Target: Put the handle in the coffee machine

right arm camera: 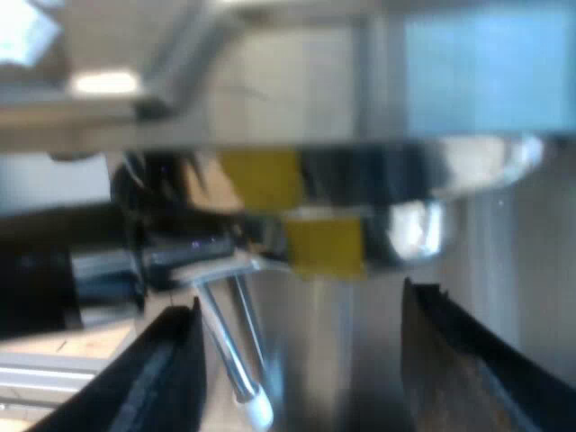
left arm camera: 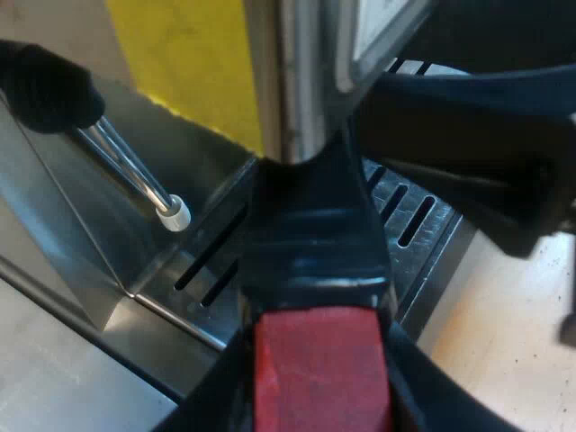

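Covering apparent drip tray (left arm camera: 416, 223): red-ended handle (left arm camera: 317, 270)

- handle (left arm camera: 315, 243): glossy black plastic, with a matt red end (left arm camera: 319, 369)
- drip tray (left arm camera: 423, 225): brushed, slotted metal
- steam wand (left arm camera: 135, 171): polished metal, white plastic tip
- espresso machine (right arm camera: 414, 180): shiny, mirror-like metal

Left tool (left arm camera: 320, 396) clamped (around the handle (left arm camera: 315, 243)); right tool (right arm camera: 301, 369) fingers spread apart.
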`<state>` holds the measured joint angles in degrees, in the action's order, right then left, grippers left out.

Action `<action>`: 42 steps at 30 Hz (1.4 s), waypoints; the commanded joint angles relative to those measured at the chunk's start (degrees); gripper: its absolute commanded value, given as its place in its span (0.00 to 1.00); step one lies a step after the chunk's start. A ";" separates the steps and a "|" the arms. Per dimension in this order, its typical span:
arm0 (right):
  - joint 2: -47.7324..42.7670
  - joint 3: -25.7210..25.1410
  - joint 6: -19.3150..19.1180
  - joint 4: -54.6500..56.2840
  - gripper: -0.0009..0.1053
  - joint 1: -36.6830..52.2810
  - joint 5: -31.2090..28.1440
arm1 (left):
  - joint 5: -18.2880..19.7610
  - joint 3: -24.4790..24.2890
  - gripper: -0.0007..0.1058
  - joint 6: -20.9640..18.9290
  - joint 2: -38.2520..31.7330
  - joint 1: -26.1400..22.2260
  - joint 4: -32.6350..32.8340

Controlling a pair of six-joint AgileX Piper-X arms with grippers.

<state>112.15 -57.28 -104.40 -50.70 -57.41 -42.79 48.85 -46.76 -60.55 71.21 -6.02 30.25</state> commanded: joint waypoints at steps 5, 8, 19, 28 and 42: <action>4.12 -5.99 -3.18 -1.33 0.36 1.23 -3.95 | 5.11 -2.17 0.02 -1.33 -2.23 -1.22 -2.56; 4.96 -6.93 -3.18 -1.61 0.36 1.77 -5.15 | 5.34 -2.17 0.02 -1.33 -2.23 -1.22 -1.72; 5.19 -7.08 -3.81 -5.66 0.36 2.78 -5.00 | 5.45 -2.17 0.02 -1.33 -2.23 -1.22 -1.37; 5.19 -7.08 -3.83 -10.36 0.25 2.94 -4.61 | 5.23 -2.17 0.02 -0.91 -2.23 -1.22 -1.37; 5.19 -9.64 -3.83 -11.28 0.25 3.06 -4.56 | 1.12 -2.17 0.51 -0.64 -2.23 -1.22 -0.29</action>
<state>119.19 -64.27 -107.52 -56.83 -55.01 -47.85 49.51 -48.15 -60.86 69.93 -7.23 31.18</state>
